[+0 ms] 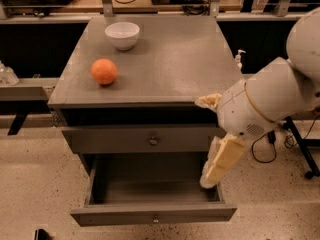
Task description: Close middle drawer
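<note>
The fingers (pixel 223 156) are wide open, with a broad gap between them. They point down and a little left, so the gripper (pixel 209 180) hangs over the right rear corner of the open drawer (pixel 115 216), above its floor and apparently touching nothing. That drawer is the lowest one, pulled fully out, with its slim front panel and tiny knob (pixel 156 218) nearest the camera. Above it the upper drawer (pixel 110 140), with the larger knob, sits flush. The arm (pixel 270 99) reaches in from the right, past the desk (pixel 175 69) edge. An orange (pixel 104 71) and a bowl (pixel 122 35) stand on top, well clear of the work. This looks like the approach step: no push has begun, since the gripper is behind the front panel, not before it. The next move likely calls for bringing the gripper out and down in front of the panel, near the knob, then pushing straight back, kept centred so the drawer does not skew or jam.
</note>
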`<state>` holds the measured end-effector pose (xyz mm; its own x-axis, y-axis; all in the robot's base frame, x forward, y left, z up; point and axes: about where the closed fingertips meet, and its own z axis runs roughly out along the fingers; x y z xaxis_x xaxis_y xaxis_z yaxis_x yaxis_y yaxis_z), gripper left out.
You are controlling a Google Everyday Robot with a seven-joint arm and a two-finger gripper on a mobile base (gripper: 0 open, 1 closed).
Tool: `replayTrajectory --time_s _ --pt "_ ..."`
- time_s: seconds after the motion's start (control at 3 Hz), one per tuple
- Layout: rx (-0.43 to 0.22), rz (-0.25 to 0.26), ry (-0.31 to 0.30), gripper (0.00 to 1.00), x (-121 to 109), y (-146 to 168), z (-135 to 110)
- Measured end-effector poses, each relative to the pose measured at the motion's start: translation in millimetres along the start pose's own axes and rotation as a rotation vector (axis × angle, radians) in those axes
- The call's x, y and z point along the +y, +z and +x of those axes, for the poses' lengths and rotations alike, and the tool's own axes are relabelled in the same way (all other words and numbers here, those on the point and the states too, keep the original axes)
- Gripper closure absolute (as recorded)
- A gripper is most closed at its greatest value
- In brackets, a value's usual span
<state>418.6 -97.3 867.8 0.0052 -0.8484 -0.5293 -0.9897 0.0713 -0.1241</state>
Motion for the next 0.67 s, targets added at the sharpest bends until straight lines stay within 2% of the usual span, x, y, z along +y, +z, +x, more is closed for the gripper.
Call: replayTrajectory --time_s 0.33,0.67 --pt "-0.028 0.001 0.02 0.0 7.7 7.0 -5.3" --pt "0.029 -0.024 0.039 0.0 1.1 19.7 21.5"
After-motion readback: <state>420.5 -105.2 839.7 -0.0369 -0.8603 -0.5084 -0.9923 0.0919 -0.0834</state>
